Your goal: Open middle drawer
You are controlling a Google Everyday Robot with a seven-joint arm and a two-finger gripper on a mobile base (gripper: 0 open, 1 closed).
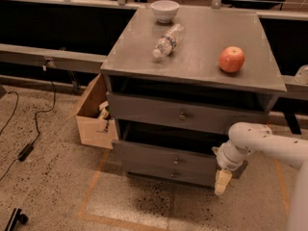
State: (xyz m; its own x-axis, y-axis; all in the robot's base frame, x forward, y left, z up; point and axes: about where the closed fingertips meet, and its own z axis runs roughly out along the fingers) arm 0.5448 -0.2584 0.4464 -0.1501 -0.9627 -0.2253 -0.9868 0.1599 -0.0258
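Note:
The grey cabinet point(192, 61) has three drawer fronts. The middle drawer point(144, 154), with a small round knob point(176, 161), stands pulled out a little, leaving a dark gap above its front. The top drawer point(144, 110) above it also has a dark gap above its front. Only a strip of the lowest drawer point(149, 172) shows beneath. My white arm point(269, 141) reaches in from the right. Its cream-tipped gripper point(222, 182) points down by the right end of the middle and lowest drawer fronts, well right of the knobs.
On the cabinet top lie a plastic bottle point(167, 41) on its side, a white bowl point(164, 10) and a red apple point(231, 59). An open cardboard box point(91, 114) stands against the cabinet's left side. A cable point(29, 129) runs over the floor at left.

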